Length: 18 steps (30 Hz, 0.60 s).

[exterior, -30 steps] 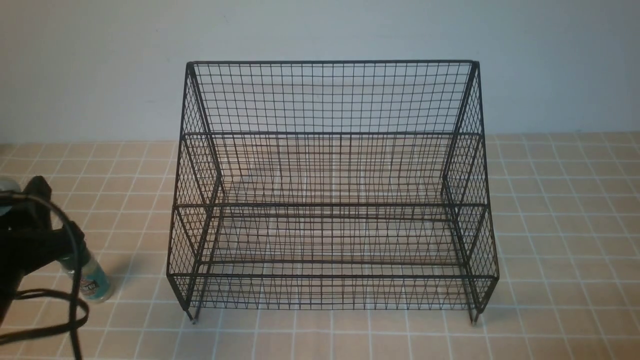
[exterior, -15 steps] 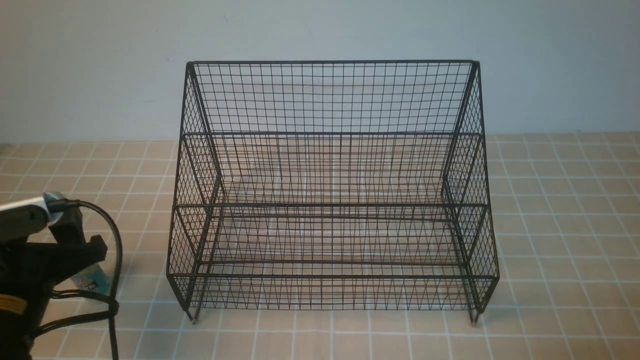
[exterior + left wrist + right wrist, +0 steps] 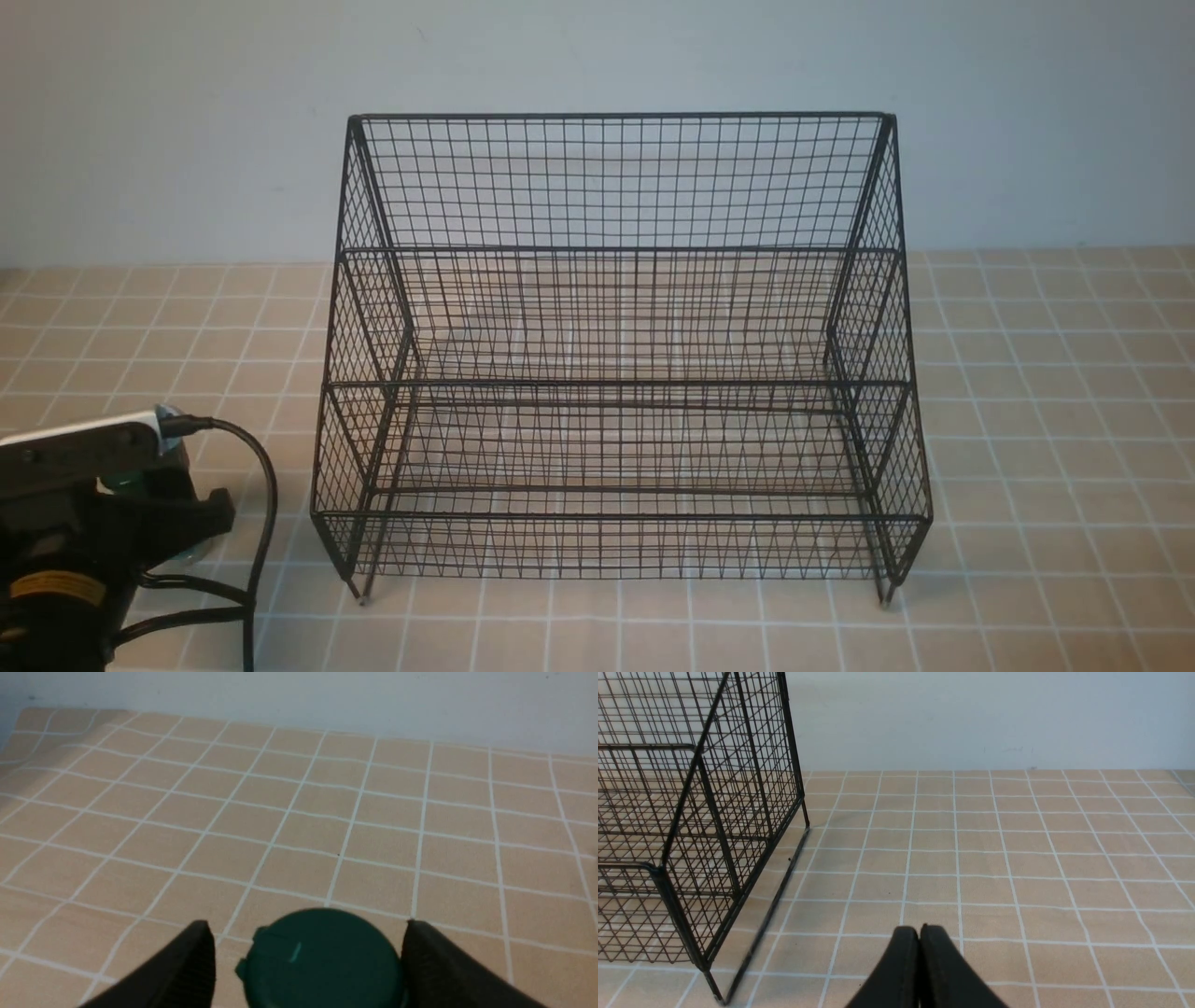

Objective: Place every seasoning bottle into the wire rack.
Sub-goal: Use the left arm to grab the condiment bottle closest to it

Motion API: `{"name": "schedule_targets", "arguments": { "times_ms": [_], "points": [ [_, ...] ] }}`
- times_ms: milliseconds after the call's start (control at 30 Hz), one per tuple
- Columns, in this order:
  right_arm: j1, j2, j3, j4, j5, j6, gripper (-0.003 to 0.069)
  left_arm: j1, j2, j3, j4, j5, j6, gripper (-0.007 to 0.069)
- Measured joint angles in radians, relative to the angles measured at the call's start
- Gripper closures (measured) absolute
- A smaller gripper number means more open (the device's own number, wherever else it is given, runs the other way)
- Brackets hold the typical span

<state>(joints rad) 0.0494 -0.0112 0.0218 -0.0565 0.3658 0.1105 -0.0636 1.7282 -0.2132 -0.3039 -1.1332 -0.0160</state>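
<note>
Heads up on where you're at. The seasoning bottle (image 3: 322,961) isn't in the wire rack (image 3: 616,116) yet. It's standing on the tiled table (image 3: 1027,420), just off the rack's left side near the front corner. In the front view your left arm hides most of it.

Your left gripper (image 3: 308,926) is spread wide with a finger on either side of the dark green cap and hasn't clamped. There's a clear gap on one side. The other finger is right up against the cap, and I can't tell if it's touching. Your right gripper (image 3: 919,931) is pinched closed on nothing, sitting off the rack's right side.

My guess on handling is that it's a small, light, rigid shaker with smooth round walls. It'll probably nudge or tip before it resists. I'd square up so both fingers land together, then squeeze on the cap or just under it. That puts the grip on the widest part of the round rather than off-centre, where it could squirt out. All the rack's tiers look free, and the lowest front one is nearest.
</note>
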Motion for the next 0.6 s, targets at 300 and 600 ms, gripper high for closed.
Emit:
{"name": "schedule_targets", "arguments": {
  "times_ms": [300,600],
  "points": [
    [0.0,0.0,0.0,0.0,0.0,0.0,0.0673,0.0,0.058,-0.008,-0.007,0.0,0.0,0.0144],
    [0.0,0.0,0.0,0.0,0.0,0.0,0.0673,0.0,0.11,-0.056,-0.022,-0.004,0.0,0.0144]
  ]
}}
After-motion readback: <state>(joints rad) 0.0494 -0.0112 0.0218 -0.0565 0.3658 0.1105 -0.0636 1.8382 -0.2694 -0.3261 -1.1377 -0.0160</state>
